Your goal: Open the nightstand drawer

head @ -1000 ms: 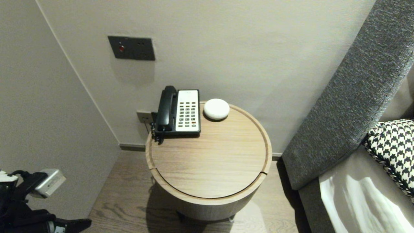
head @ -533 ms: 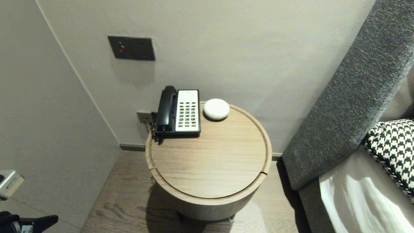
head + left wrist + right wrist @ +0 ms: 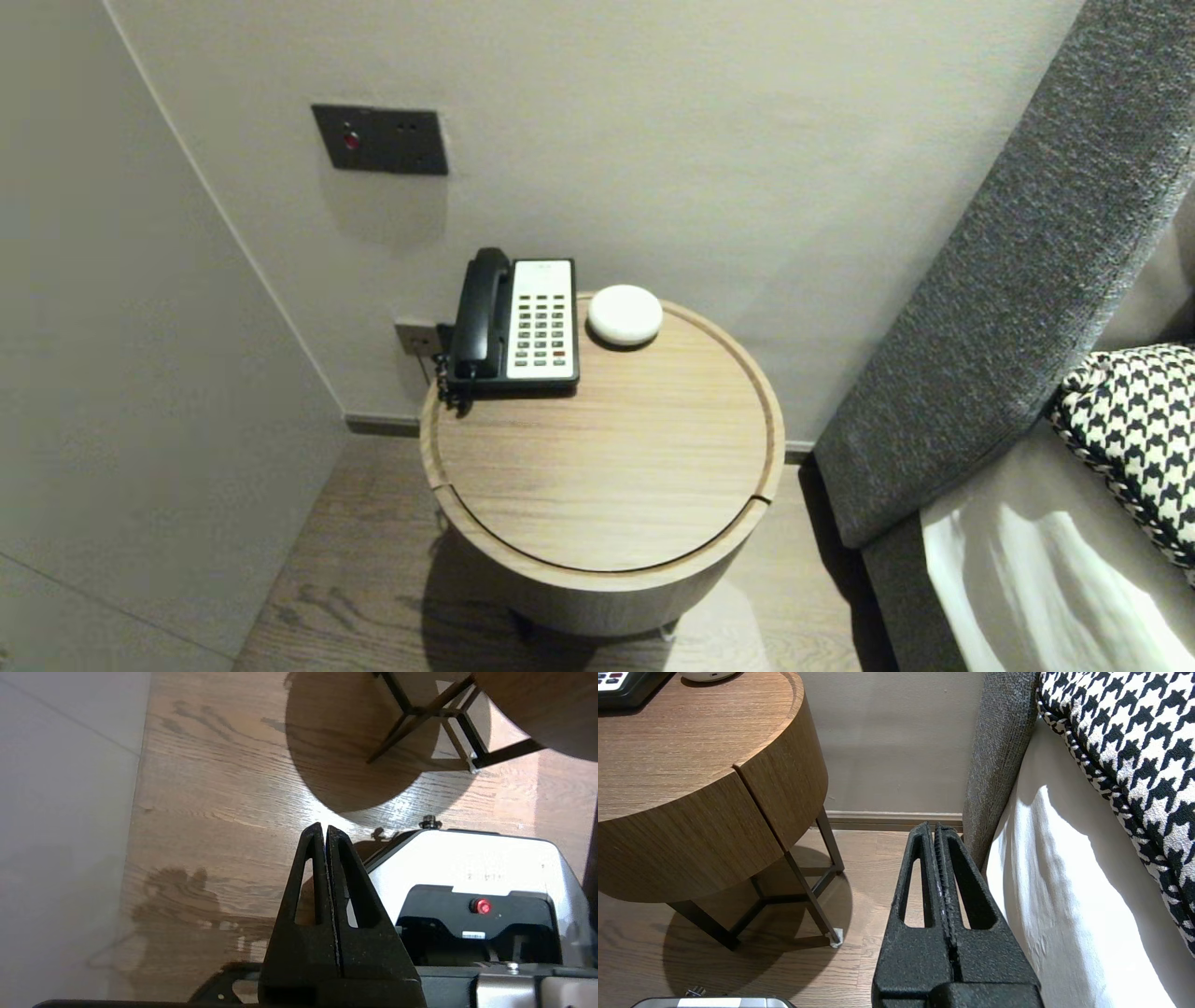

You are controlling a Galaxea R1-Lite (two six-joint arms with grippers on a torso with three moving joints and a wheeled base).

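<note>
A round wooden side table (image 3: 607, 485) carries a black and white desk phone (image 3: 513, 322) with its handset on the cradle, and a white puck-shaped device (image 3: 625, 315) beside it. Neither arm shows in the head view. My left gripper (image 3: 324, 828) is shut and empty, low over the wooden floor next to my own base (image 3: 467, 868). My right gripper (image 3: 934, 828) is shut and empty too, hanging between the table (image 3: 691, 779) and the bed (image 3: 1064, 896).
Walls close in behind and to the left, with a dark switch plate (image 3: 379, 139) on the back wall. A grey padded headboard (image 3: 1008, 280), white bedding and a houndstooth cushion (image 3: 1134, 439) stand at the right. The table rests on thin dark legs (image 3: 808, 891).
My left arm has dropped out of the head view's lower left corner. Phone, puck and right arm have not moved.
</note>
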